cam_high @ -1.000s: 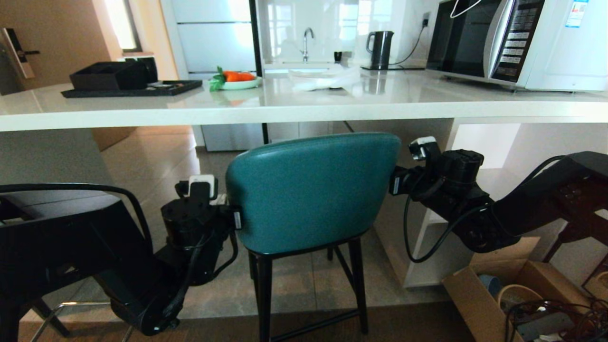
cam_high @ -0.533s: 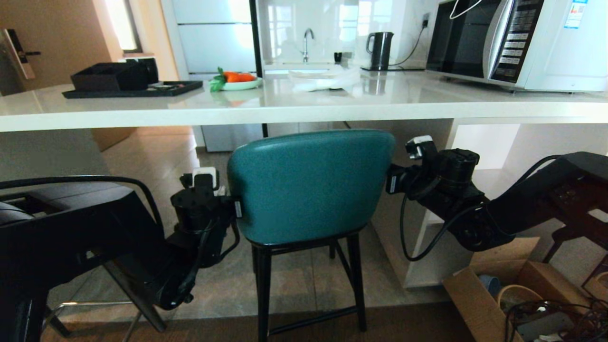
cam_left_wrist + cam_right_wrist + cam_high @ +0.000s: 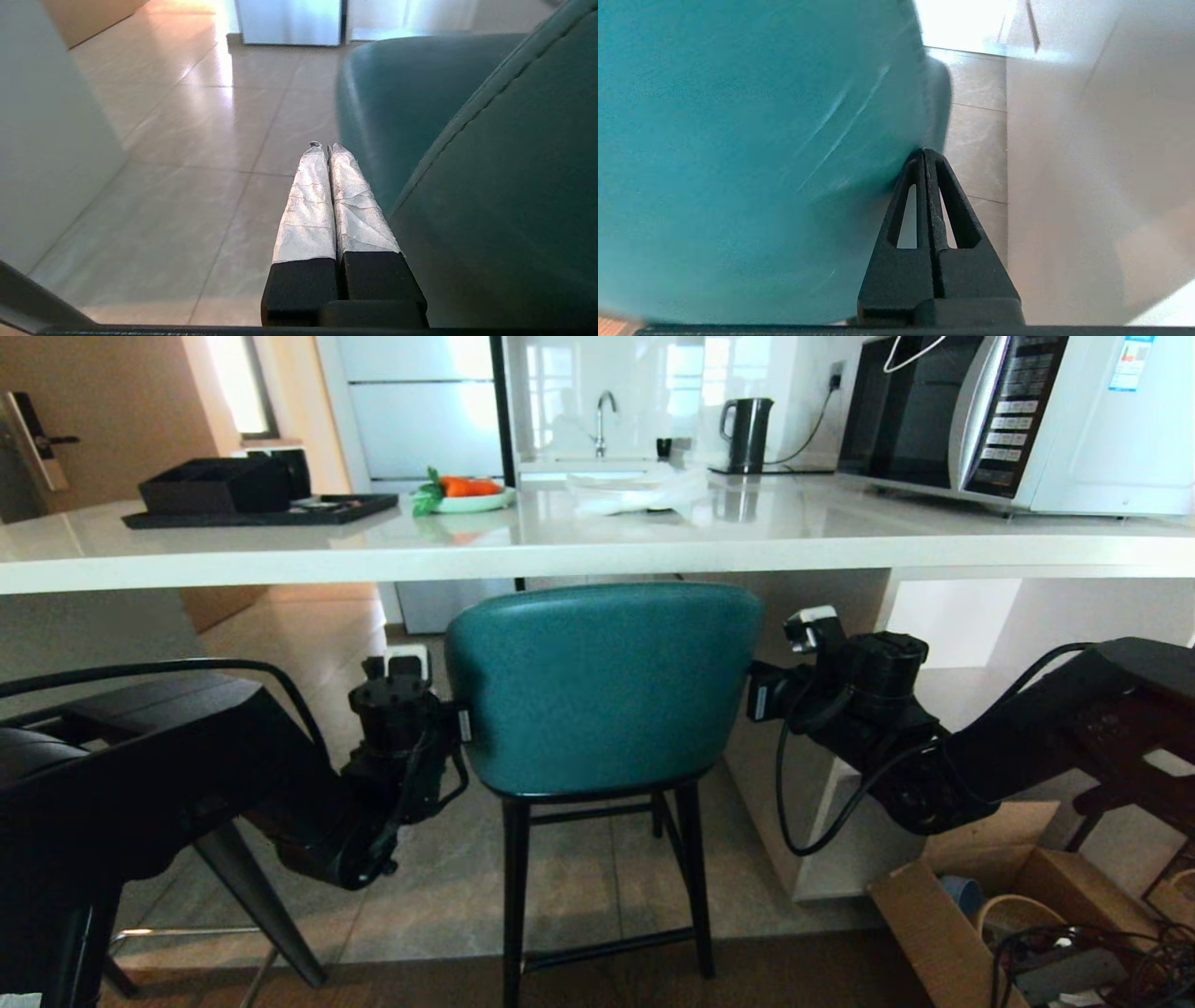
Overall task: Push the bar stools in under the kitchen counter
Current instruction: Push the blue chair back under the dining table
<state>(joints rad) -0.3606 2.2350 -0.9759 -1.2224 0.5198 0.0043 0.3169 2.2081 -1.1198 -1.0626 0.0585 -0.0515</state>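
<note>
Flanking teal stool (image 3: 602, 686): left tool (image 3: 325, 150), right tool (image 3: 924, 156), fingers pressed together.

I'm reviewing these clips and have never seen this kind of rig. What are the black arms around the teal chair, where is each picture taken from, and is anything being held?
It is a wheeled robot with two arms. The wide picture comes from its head camera, and the two close-ups come from a camera on each wrist. The left pincer and right pincer are both shut and flank the back of the teal bar stool, apparently pressing it rather than gripping it. The stool faces the kitchen counter, which carries a microwave, a black tray and a plate of vegetables.
</note>
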